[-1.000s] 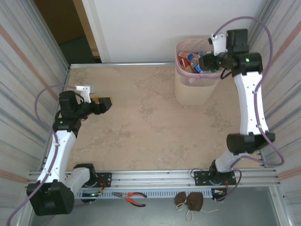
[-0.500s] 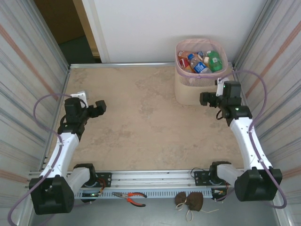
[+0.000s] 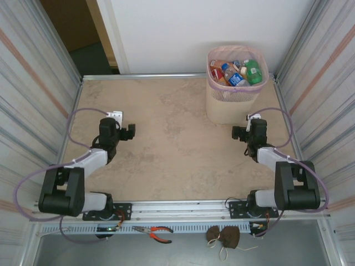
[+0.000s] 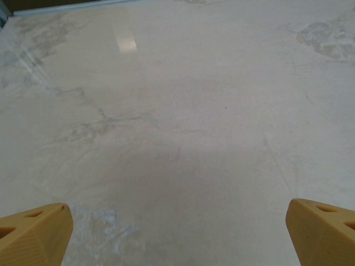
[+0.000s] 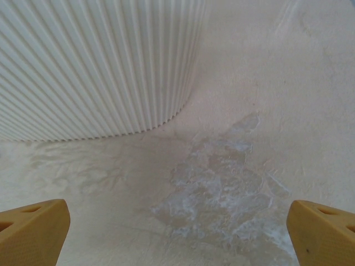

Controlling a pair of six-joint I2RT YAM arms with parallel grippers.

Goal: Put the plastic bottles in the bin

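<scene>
Now I have folded back: my right gripper [image 3: 237, 132] has left the bin [image 3: 222, 111], my left gripper [image 3: 131, 132] has drawn in, both spread wide and empty. The bottles [image 3: 236, 73] lie heaped in the bin at one o'clock, so I judge the job done. Pale marbled table [image 3: 177, 166]; white wall [image 3: 183, 33] at twelve, ribbed panels [image 3: 33, 83] at three and nine.

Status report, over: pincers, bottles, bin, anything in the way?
Left pincer open, empty. Right pincer open, empty, near the bin base. Bottles lying in bin. Nothing in the way.
</scene>
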